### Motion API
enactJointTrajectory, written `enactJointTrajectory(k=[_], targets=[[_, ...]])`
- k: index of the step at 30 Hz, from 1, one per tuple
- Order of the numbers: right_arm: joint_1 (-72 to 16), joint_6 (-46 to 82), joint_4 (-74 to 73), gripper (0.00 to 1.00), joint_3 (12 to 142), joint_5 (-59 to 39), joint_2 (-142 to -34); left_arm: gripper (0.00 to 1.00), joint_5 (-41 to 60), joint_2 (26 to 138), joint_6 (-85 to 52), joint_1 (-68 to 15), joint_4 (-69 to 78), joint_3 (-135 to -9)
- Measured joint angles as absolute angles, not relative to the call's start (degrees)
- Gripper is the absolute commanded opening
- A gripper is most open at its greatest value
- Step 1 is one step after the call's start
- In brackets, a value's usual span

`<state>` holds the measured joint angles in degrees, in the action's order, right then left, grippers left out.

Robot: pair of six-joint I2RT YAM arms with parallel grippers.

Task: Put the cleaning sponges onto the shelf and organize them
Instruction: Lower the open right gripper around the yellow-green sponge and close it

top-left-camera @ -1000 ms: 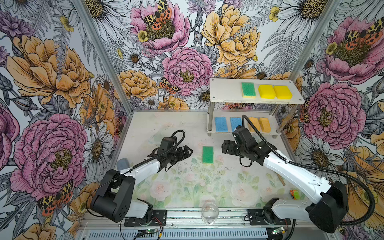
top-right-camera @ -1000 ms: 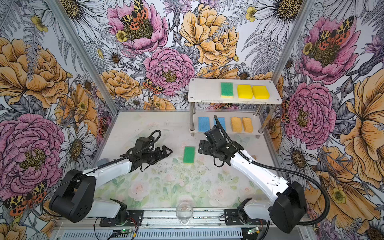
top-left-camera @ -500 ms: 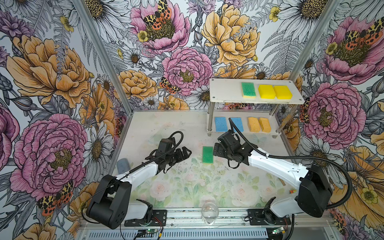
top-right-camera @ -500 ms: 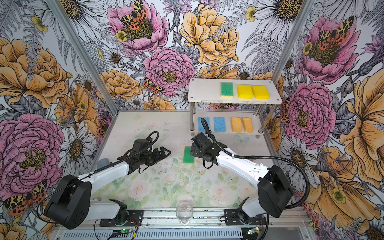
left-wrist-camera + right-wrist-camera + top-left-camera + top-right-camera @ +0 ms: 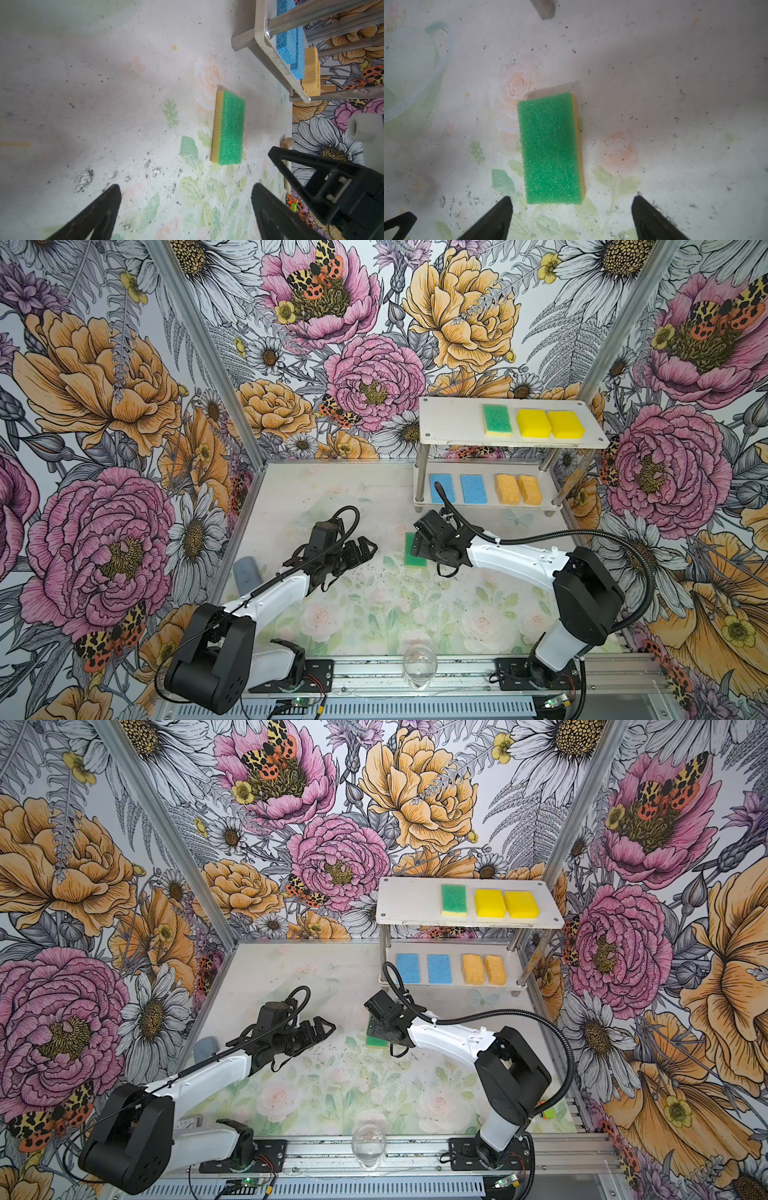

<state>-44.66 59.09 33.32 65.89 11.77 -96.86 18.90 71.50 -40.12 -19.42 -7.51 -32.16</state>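
Note:
One green-topped cleaning sponge lies flat on the table, in front of the shelf's left end. My right gripper hangs open just above it, and the sponge sits just ahead of the fingertips, not between them. My left gripper is open and empty, a short way left of the sponge. On the shelf's top board are a green sponge and two yellow sponges. The lower board holds two blue sponges and two orange sponges.
A clear glass stands at the table's front edge, in the middle. A grey-blue cylinder lies by the left wall. A small orange and green toy sits at the front right, behind the right arm's base.
The right arm has swung left from in front of the shelf until its gripper is over the green sponge. The left gripper has hardly moved.

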Motion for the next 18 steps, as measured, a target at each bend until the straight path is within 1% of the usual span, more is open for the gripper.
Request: enactJointTrajectory(k=[11, 18], targets=[[-44.84, 56.47, 33.04, 0.94, 69.71, 10.61, -102.35, 0.99, 18.94, 70.7, -40.1, -18.17, -7.64, -31.48], [-46.61, 54.22, 32.88, 0.95, 71.46, 10.26, -105.51, 0.99, 18.98, 70.83, -40.07, -17.96, -7.55, -31.48]])
